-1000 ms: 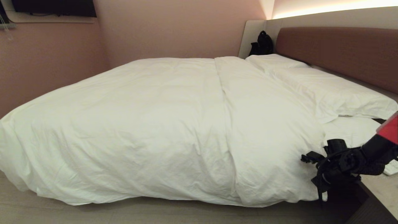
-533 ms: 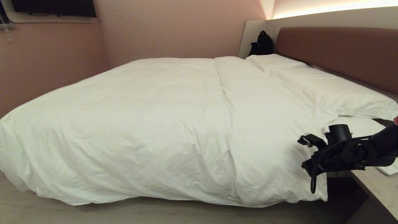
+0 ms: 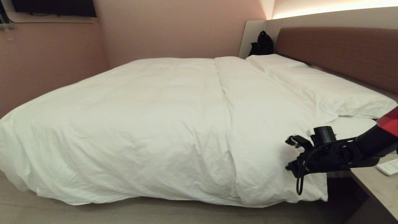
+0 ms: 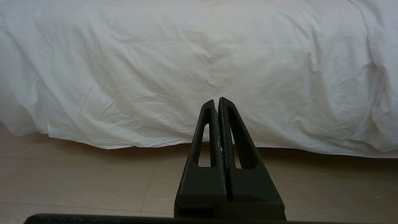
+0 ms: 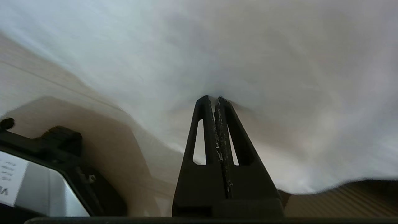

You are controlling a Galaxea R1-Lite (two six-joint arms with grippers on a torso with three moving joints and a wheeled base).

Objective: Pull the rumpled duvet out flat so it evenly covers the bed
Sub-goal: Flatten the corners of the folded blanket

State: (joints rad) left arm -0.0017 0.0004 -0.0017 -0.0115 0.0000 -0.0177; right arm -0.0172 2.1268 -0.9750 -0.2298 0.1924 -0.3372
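Observation:
The white duvet (image 3: 155,124) lies spread over the bed (image 3: 351,127), with soft wrinkles and a long fold line down its middle. Its near side hangs almost to the floor. My right gripper (image 3: 290,165) is at the duvet's near right corner, tilted steeply down and pointing left. In the right wrist view the right gripper (image 5: 214,98) is shut, its tips pressed against the duvet (image 5: 248,46) where the cloth dimples. My left gripper (image 4: 217,101) is shut and empty, parked low over the floor in front of the hanging duvet (image 4: 186,62).
Two white pillows (image 3: 329,90) lie along the reddish-brown headboard (image 3: 335,49). A black bag (image 3: 262,43) sits in the far corner. A nightstand (image 3: 376,186) with a white remote (image 3: 388,166) stands at the right. Pale floor (image 3: 155,214) runs along the bed's near side.
My right arm has risen and swung left along the duvet's near right corner, and its wrist has turned. The duvet lies as before. The left arm has stayed still.

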